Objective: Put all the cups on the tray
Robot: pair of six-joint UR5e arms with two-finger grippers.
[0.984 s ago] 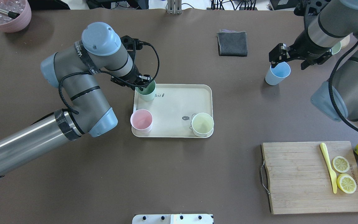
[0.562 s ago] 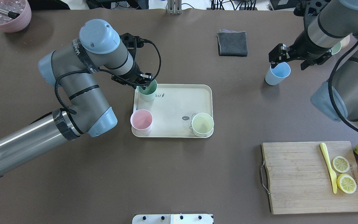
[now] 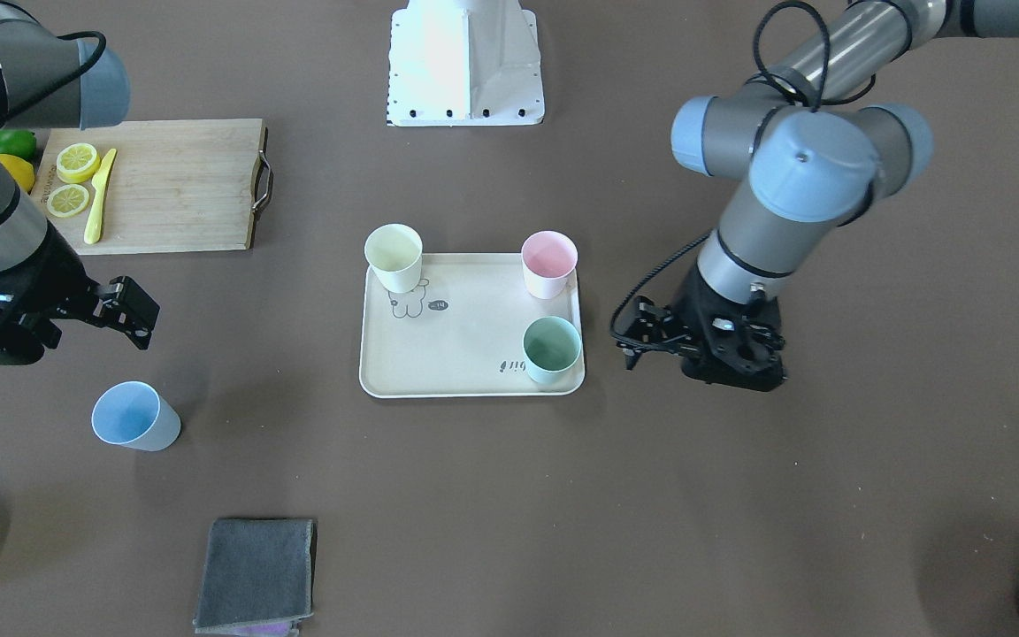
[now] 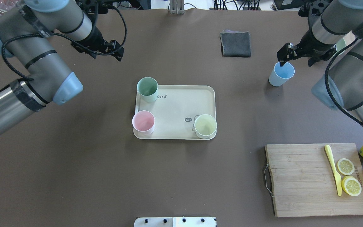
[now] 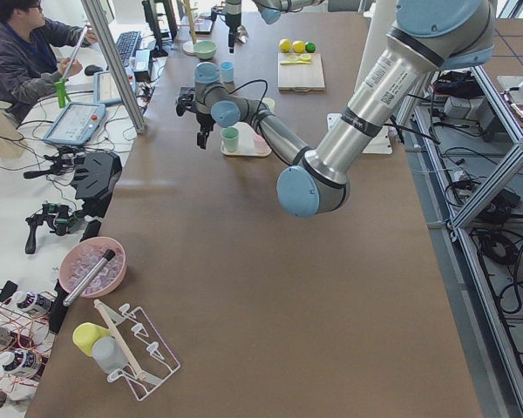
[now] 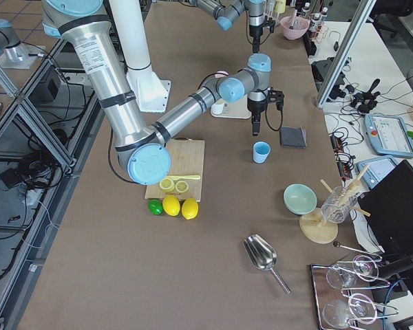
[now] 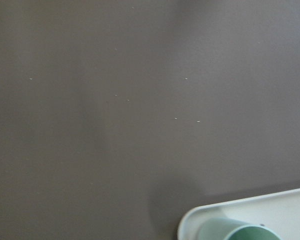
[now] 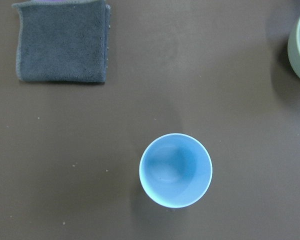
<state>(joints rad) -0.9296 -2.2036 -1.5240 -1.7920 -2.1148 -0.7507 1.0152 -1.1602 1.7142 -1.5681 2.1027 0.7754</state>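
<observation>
brown table [image 4: 106, 176], cream tray [image 4: 175, 107] (cluttered bench [image 5: 9, 196] alongside)

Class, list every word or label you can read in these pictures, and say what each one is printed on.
"bit": end of a script word on the tray, its start hidden behind the mint green cup.
"hi~": in a dark speech bubble on the tray, beside the pale yellow cup.
Lettering on the cutting board edge: too small to read.

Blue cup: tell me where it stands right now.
In the overhead view the blue cup stands upright on the table, right of the tray and not on it, with the folded grey cloth nearest.
</observation>
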